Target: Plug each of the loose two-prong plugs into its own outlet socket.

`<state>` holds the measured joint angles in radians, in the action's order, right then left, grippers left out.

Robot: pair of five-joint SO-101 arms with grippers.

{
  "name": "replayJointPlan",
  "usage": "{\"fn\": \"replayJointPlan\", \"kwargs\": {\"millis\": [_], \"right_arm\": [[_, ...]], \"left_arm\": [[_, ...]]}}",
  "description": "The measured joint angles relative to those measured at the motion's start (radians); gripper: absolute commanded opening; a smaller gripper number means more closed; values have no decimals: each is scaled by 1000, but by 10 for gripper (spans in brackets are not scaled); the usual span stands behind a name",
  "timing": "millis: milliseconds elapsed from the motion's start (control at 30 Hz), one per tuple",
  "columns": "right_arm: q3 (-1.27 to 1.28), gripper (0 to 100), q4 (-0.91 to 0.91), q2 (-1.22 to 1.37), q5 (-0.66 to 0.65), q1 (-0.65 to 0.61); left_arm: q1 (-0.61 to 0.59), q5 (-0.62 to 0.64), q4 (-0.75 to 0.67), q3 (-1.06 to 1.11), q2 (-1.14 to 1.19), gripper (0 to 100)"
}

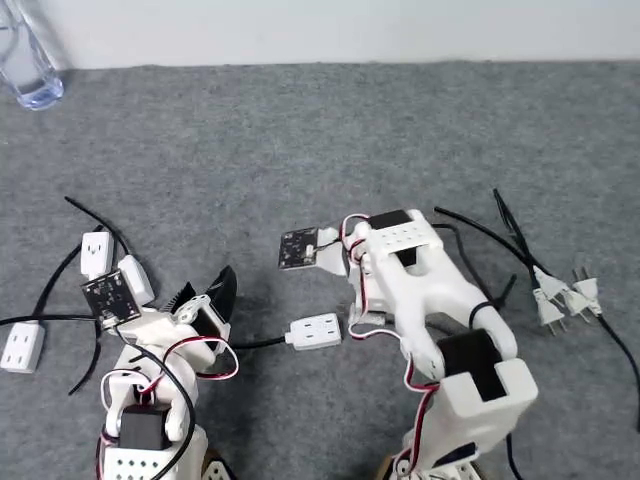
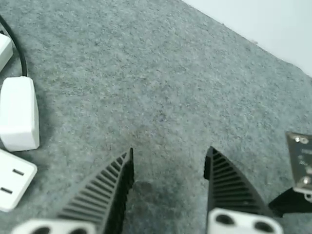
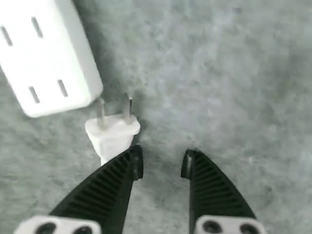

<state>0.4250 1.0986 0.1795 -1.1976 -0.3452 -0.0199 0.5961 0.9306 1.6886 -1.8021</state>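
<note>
In the right wrist view a white two-prong plug (image 3: 113, 131) lies on the carpet with its prongs pointing at the edge of a white outlet socket block (image 3: 48, 53). My right gripper (image 3: 161, 163) is open just behind the plug, which sits beside one finger, not between the two. In the high view that socket block (image 1: 315, 330) lies at mid-table by the right arm (image 1: 430, 290). Three more loose plugs (image 1: 565, 297) lie at the far right. My left gripper (image 2: 168, 168) is open over bare carpet, holding nothing. It is also visible in the high view (image 1: 205, 290).
Three more white socket blocks (image 1: 97, 253) (image 1: 135, 278) (image 1: 22, 345) sit at the left on black cords; two of them (image 2: 18, 114) (image 2: 12, 185) lie beside my left gripper. Black cables (image 1: 480, 235) trail at the right. A clear bottle (image 1: 28, 60) stands at the back left corner.
</note>
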Motion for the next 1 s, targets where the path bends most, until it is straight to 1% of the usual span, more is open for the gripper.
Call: {"fn": "replayJointPlan", "kwargs": {"millis": [133,300,600,700,800,900,1000], "right_arm": [[2,105,49,-18,32,-34],[3,105,92,-52,71,-38],[3,106,166,-157,75,-40],[3,108,219,-206,92,-69],[31,139,267,-245,107,-110],[92,144,270,-270,109,-149],[147,144,226,-276,112,-152]], "left_arm": [[0,0,0,0,0,229],[0,0,0,0,0,229],[0,0,0,0,0,229],[0,0,0,0,0,229],[0,0,0,0,0,229],[0,0,0,0,0,229],[0,0,0,0,0,229]]}}
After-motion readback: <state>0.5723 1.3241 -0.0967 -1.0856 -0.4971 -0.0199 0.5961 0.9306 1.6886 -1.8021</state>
